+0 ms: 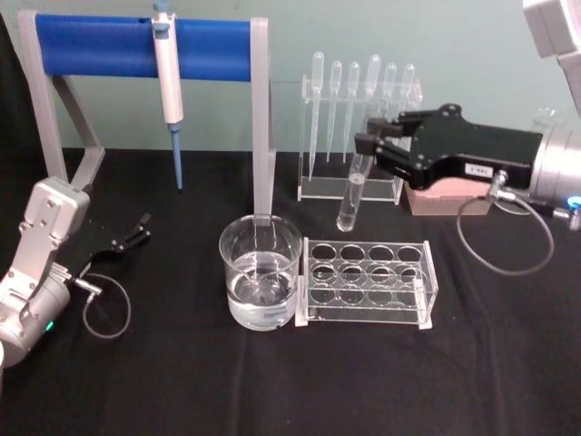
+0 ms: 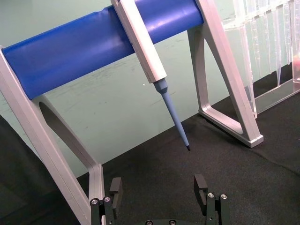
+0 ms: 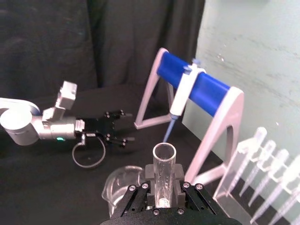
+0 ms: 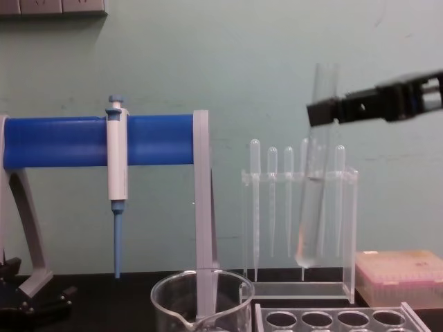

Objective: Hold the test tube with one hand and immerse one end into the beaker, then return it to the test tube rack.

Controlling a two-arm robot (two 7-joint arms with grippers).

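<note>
While fingers of the right gripper (image 1: 363, 153) pinch the test tube (image 1: 349, 207) aloft, right of the beaker (image 1: 260, 272), left gripper (image 1: 142, 229) parked left, fingers spread.

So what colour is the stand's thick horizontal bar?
The thick horizontal bar is blue; head view best.

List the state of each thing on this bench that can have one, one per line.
test tube: held in the air, slightly tilted
right claw: shut on the test tube
left claw: open, idle at the left
beaker: upright, partly filled with clear liquid
rack: visible holes empty
pipettor: hanging, tip down
plastic pipettes: upright, bulbs up
</note>
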